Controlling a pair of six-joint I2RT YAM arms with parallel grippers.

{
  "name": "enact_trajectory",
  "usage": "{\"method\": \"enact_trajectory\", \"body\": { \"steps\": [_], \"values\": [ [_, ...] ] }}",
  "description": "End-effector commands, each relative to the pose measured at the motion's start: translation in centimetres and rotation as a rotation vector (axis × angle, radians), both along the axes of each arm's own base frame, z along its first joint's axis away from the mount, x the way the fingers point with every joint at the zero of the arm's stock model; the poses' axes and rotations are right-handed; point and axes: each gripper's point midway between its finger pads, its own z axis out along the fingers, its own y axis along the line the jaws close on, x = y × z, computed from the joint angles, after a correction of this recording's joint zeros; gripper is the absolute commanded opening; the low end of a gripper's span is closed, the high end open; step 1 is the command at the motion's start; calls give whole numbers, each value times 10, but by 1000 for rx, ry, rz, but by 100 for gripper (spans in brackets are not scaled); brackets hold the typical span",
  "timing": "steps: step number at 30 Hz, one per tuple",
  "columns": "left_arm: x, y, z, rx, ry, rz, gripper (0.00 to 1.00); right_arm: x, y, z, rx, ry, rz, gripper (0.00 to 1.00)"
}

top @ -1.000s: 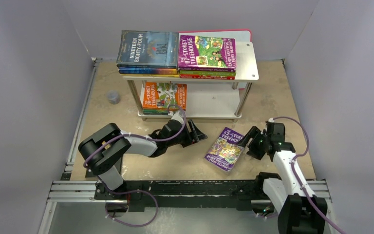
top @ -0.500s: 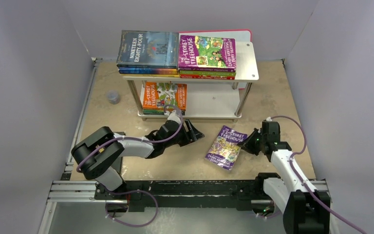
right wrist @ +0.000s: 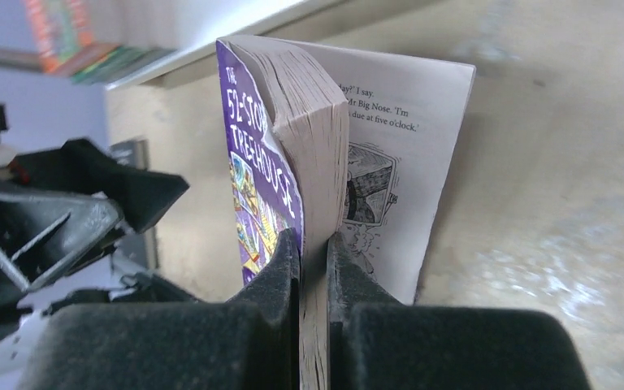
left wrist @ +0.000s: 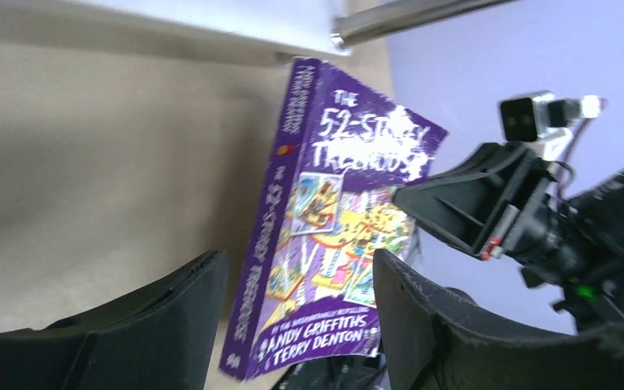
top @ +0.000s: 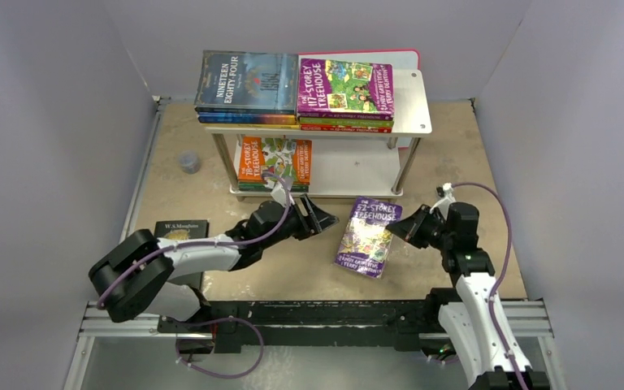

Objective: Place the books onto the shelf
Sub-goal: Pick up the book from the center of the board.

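I find the right gripper [right wrist: 313, 244] clamped on the fore-edge of the purple Treehouse book [top: 367, 237], with one rear leaf splayed loose outside the jaws. The book hangs tilted just in front of the shelf [top: 413, 110], near its front right leg [top: 406, 166]. The left gripper [top: 315, 218] stands spread beside the spine, holding nothing. A black book [top: 180, 230] lies far left.

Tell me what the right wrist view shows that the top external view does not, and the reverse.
Right wrist only: the purple book's page edges pinched in the right gripper, with a loose printed page splayed outside the grip. Top external only: the shelf's top tier with two book stacks. Both: the purple book and the open left gripper.
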Motion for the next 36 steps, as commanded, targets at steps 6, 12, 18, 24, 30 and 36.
{"method": "enact_trajectory", "body": {
  "steps": [6, 12, 18, 24, 30, 36],
  "values": [
    [-22, 5, 83, -123, -252, -116, 66, -14, 51, 106, 252, -391, 333, 0],
    [-49, 0, 100, -146, -295, -268, 61, -17, 61, 127, 343, -439, 415, 0],
    [-55, -3, 113, -160, -294, -307, 55, -24, 74, 163, 386, -511, 575, 0],
    [-70, -5, 146, -284, -343, -359, 51, -31, 87, 167, 382, -520, 639, 0],
    [-68, -20, 135, -254, -308, -406, 43, -36, 98, 161, 379, -509, 659, 0],
    [-51, -4, 125, -143, -339, -290, 0, -23, 103, 153, 353, -482, 628, 0]
  ]
}}
